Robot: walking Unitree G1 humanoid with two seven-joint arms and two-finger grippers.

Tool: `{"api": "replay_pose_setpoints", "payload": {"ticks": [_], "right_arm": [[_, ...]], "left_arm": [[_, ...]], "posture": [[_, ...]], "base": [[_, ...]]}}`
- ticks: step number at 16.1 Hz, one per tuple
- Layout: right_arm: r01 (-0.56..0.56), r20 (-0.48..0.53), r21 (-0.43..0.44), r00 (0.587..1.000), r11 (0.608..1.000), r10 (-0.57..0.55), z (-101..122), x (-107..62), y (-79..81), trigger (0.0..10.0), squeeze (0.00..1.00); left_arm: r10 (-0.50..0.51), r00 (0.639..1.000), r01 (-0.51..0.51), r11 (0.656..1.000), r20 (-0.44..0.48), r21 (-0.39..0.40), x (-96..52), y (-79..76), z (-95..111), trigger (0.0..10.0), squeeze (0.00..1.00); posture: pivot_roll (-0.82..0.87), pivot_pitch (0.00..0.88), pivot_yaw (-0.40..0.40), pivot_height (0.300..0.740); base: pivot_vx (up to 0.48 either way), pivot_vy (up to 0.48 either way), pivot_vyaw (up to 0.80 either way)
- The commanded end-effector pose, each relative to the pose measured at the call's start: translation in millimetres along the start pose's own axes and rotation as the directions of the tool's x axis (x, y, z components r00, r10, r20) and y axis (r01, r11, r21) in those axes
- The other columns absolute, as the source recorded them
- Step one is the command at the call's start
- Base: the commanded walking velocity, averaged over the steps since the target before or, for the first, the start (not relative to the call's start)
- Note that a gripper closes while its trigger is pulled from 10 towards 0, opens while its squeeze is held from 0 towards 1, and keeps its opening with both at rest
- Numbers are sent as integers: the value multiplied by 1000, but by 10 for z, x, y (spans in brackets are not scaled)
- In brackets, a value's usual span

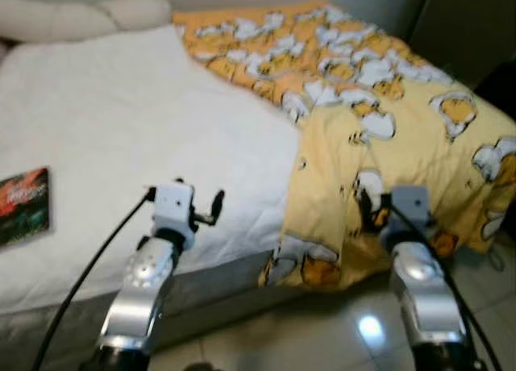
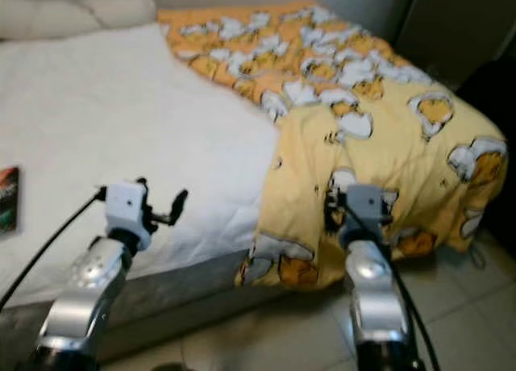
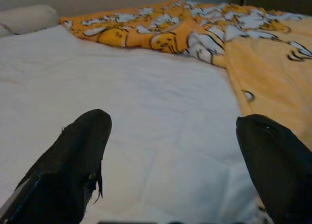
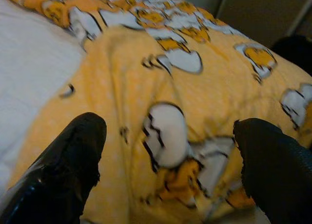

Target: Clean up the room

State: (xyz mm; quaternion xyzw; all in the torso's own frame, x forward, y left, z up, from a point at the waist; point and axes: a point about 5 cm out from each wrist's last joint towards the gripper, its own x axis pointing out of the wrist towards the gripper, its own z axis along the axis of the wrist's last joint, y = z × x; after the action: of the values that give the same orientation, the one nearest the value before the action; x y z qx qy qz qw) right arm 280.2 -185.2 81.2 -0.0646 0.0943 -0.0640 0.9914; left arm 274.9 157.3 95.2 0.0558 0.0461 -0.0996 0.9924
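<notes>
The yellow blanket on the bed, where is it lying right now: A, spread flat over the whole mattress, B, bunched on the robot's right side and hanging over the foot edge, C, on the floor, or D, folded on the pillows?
B: the yellow blanket covers only the right part of the white mattress and droops over its foot edge.

Bedroom in home. Bed (image 1: 121, 137) with white quilted sheet, pillows (image 1: 81, 16) at head, yellow cartoon-print blanket (image 1: 379, 121) bunched on one side, hanging over edge. Book (image 1: 24, 206) lying on sheet. Glossy tiled floor (image 1: 322, 331) beside bed.
</notes>
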Motion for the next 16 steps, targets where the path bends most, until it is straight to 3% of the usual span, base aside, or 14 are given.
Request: {"api": "replay_pose_setpoints", "payload": {"ticks": [1,5,7,9,16], "right_arm": [[-61,30,8,998,998,61,91,17,129,10000,1000],[-230,28,-1,973,973,230,112,26,271,10000,1000],[-298,14,-51,954,953,299,100,13,349,10000,1000],[-306,4,-60,952,950,306,85,14,370,10000,1000],[-314,-16,-63,949,947,314,35,-20,405,10000,1000]], "left_arm": [[31,999,-31,999,-14,14,-28,92,-24,10000,255],[39,999,-39,999,-15,14,-19,104,-20,10000,255],[45,999,-44,999,-15,13,-18,115,-18,10000,255],[46,999,-46,999,-15,13,-18,119,-18,10000,255],[-2,999,4,999,-33,40,-10,75,-40,10000,251]], "posture": [[-40,0,-12,740],[-35,0,-16,740],[-32,0,-19,740],[-31,0,-21,740],[-44,0,-8,740]], "base": [[341,0,0],[338,0,0],[337,0,800],[336,0,800],[327,0,0]]}}
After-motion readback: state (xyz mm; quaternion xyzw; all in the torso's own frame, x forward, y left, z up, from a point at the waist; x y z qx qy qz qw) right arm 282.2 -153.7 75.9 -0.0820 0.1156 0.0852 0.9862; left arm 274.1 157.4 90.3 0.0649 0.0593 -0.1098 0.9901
